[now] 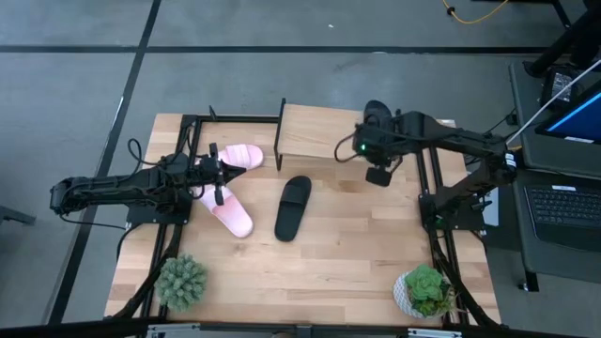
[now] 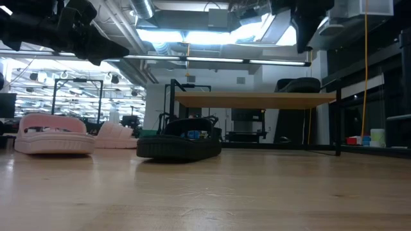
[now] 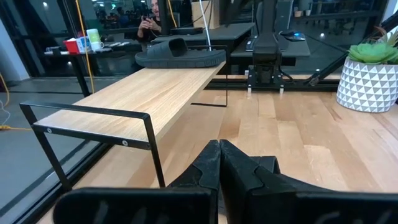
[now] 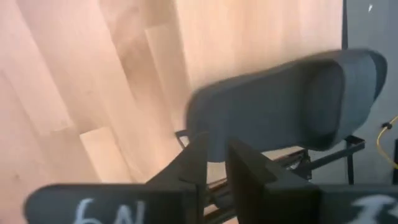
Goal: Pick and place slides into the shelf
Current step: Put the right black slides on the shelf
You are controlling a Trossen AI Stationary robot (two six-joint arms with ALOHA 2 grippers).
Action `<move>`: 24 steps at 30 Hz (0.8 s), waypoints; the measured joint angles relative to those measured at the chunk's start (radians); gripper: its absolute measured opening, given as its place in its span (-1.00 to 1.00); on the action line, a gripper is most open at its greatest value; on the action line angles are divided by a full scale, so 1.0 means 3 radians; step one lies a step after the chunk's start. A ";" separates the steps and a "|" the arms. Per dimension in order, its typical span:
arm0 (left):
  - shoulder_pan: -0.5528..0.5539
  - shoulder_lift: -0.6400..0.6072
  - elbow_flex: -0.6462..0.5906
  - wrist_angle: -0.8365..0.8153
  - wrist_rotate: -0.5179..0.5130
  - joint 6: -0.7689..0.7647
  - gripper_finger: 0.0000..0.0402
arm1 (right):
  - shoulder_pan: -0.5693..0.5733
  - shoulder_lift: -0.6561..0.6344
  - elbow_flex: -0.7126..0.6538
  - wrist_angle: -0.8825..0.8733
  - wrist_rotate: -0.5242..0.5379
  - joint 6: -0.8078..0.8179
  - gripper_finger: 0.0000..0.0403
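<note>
One black slide (image 1: 377, 113) lies flat on the far right part of the shelf's light-wood top (image 1: 319, 131); it also shows in the left wrist view (image 3: 180, 51) and in the right wrist view (image 4: 280, 99). The other black slide (image 1: 293, 207) (image 2: 180, 144) lies on the table in front of the shelf. Two pink slides (image 1: 242, 157) (image 1: 231, 214) lie on the table left of it. My left gripper (image 1: 218, 176) (image 3: 219, 158) hovers shut and empty between the pink slides. My right gripper (image 1: 380, 175) (image 4: 216, 158) hangs over the shelf's near edge, its fingers a narrow gap apart, holding nothing.
Two potted plants stand at the near corners of the table (image 1: 180, 282) (image 1: 424, 289). Black arm frames run along the left and right sides. The shelf's black metal side frame (image 3: 93, 124) stands close ahead of my left gripper. A person (image 3: 152, 22) stands beyond the table.
</note>
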 joint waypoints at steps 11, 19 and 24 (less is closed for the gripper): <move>-0.0001 0.0000 0.0000 0.0000 0.0000 0.0006 -1.00 | 0.0872 -0.0027 -0.0022 -0.0006 0.0604 0.0612 -0.91; 0.0000 0.0000 0.0000 -0.0001 0.0000 0.0007 -1.00 | 0.0967 -0.0141 -0.0735 0.0195 0.0762 0.0691 -0.98; -0.0001 0.0000 0.0000 0.0000 0.0000 0.0007 -1.00 | 0.0836 -0.0346 -0.1037 0.0529 0.0829 0.0493 -0.93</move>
